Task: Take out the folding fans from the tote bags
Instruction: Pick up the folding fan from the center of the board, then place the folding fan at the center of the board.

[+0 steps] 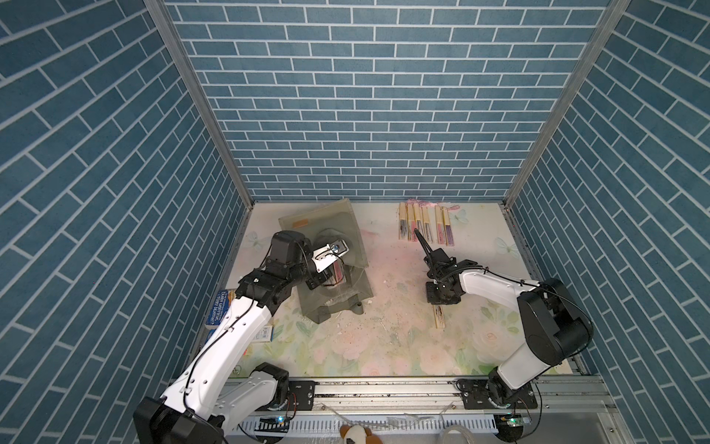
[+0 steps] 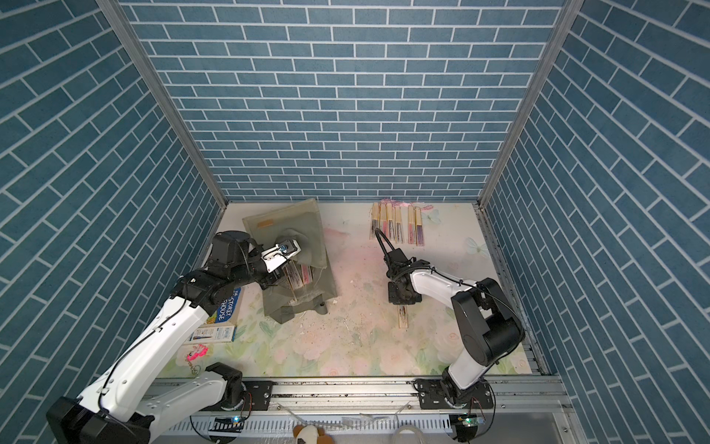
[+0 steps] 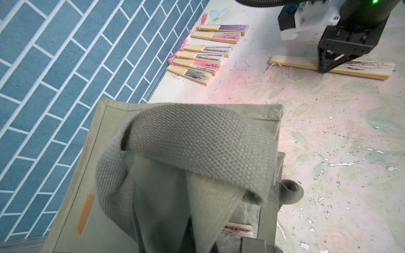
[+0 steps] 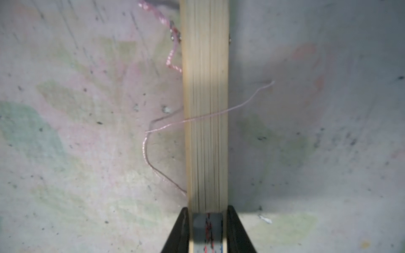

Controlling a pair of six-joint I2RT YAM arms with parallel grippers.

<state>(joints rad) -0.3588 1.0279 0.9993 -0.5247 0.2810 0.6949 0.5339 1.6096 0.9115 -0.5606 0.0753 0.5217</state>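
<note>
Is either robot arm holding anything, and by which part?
Left gripper: the tote bag, apparently by its strap. Right gripper: a folding fan lying on the table, clasped across its pleated part.

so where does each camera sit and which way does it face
Top views: high above the arms' bases, looking down at the table, left arm, right arm, tote bag and fan row.
Left wrist: over the tote bag, facing the fan row; the right gripper shows.
Right wrist: straight down on the loose fan, between its own fingers.
Shared: left wrist and top views both see that loose fan.
</note>
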